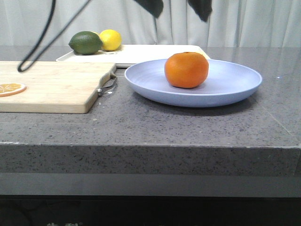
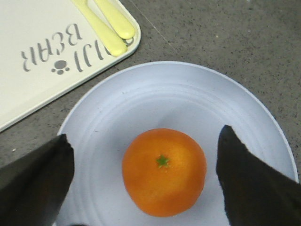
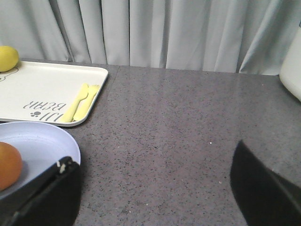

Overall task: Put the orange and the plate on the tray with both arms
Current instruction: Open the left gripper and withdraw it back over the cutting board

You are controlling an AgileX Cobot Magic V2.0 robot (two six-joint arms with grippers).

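The surface (image 1: 197,127) looks like speckled grey stone, faintly polished. The plate (image 1: 235,84) is matt, smooth, plastic-looking. The orange (image 1: 186,69) has finely dimpled skin with a soft sheen. The cutting board (image 1: 56,89) is pale grained wood with a metal handle (image 1: 109,84). The tray (image 2: 42,80) is smooth cream.

Beneath the left gripper (image 2: 146,179), the plate (image 2: 188,94) runs off the frame's edge; beside the right gripper (image 3: 155,188), the orange (image 3: 8,165) is half cut off; the plate hides the tray's (image 1: 155,52) near edge.
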